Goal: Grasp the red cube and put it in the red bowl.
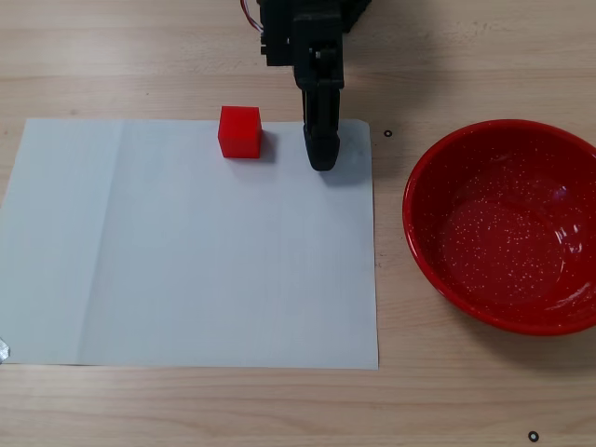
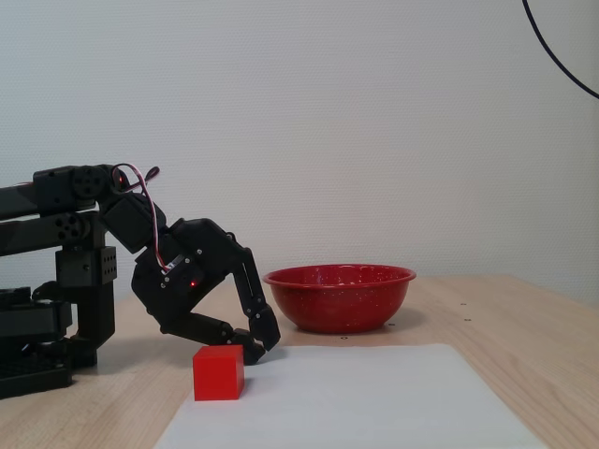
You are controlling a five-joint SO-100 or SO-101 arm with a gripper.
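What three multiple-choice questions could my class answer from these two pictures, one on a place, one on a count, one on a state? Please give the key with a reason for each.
1. Where does the red cube rest?
A. inside the bowl
B. on the white paper sheet, near its far edge
C. between the gripper's fingers

2. How many cubes are in view?
A. one
B. two
C. three

3. What does the red bowl hold?
A. the cube
B. nothing
C. a crumpled sheet

Key: 1 B, the top-down fixed view shows the cube on the paper, to the left of the gripper. 2 A, both fixed views show a single cube. 3 B, only its white-speckled inside shows.
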